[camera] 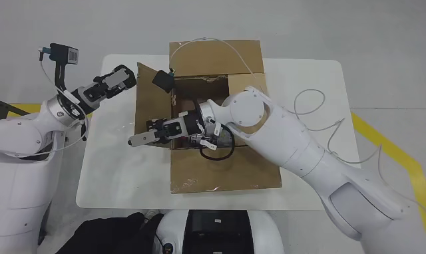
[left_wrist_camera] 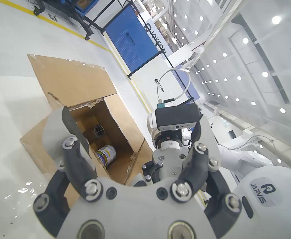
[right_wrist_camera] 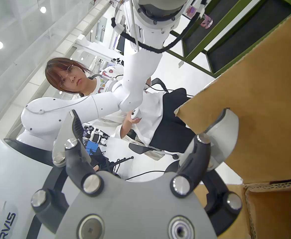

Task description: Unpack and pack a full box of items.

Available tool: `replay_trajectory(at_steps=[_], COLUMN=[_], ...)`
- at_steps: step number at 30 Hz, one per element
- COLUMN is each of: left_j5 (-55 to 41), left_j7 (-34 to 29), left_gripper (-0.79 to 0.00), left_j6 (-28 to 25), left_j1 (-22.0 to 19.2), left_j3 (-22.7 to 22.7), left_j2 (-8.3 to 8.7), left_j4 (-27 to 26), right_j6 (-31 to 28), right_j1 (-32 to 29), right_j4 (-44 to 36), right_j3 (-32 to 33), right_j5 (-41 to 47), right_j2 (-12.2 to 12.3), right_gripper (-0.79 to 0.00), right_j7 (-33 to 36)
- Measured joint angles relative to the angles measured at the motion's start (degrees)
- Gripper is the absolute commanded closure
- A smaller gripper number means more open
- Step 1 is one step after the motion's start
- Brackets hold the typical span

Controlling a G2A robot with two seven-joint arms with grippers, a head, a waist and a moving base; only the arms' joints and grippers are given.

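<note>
One brown cardboard box [camera: 219, 169], flaps splayed, sits mid white table [camera: 110, 177]. Two items show inside: one striped tin can [left_wrist_camera: 107, 154] and one dark tube [left_wrist_camera: 99, 131]. The right gripper [camera: 136, 140], spread wide and empty, pokes past the box's left flap over bare tabletop. The left gripper [camera: 130, 76], also wide and empty, hovers near the table's corner, apart from the box.
</note>
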Motion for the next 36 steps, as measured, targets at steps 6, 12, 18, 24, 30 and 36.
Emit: replay_trajectory(at_steps=[6,12,18,24,30,36], left_j5=[-2.08,-2.03,-0.43,0.48,1.98,3.06], left_j7=[0.08,-0.03,1.24,1.36,2.38,3.15], left_gripper=[-0.785,-0.785,-0.785,-0.785,-0.785,-0.785], left_j6=[-0.95,-0.55,0.53,1.55,2.54,3.08], left_j1=[-1.69,-3.0,-2.34,-0.35,1.61,1.67], left_j3=[1.86,3.17,3.06,2.65,3.38,5.01], left_j2=[-0.32,-0.49,-0.48,-0.4,-0.5,-0.78], left_j4=[2.4,4.49,5.91,6.69,8.24,10.49], right_j6=[0.03,-0.22,-0.23,2.93,7.59,10.33], right_j1=[0.12,-0.23,-1.5,-5.92,-12.93,-18.28], right_j4=[2.04,3.34,2.62,-2.87,-11.76,-17.67], right_j3=[-0.42,0.43,5.49,15.01,25.25,31.31], right_j5=[-0.11,-0.84,-2.92,-7.8,-13.22,-15.7], right_j2=[-1.29,-2.02,-0.66,3.08,6.7,8.55], right_gripper=[-0.785,-0.785,-0.785,-0.785,-0.785,-0.785], right_j7=[1.89,2.47,1.63,1.39,1.59,1.9])
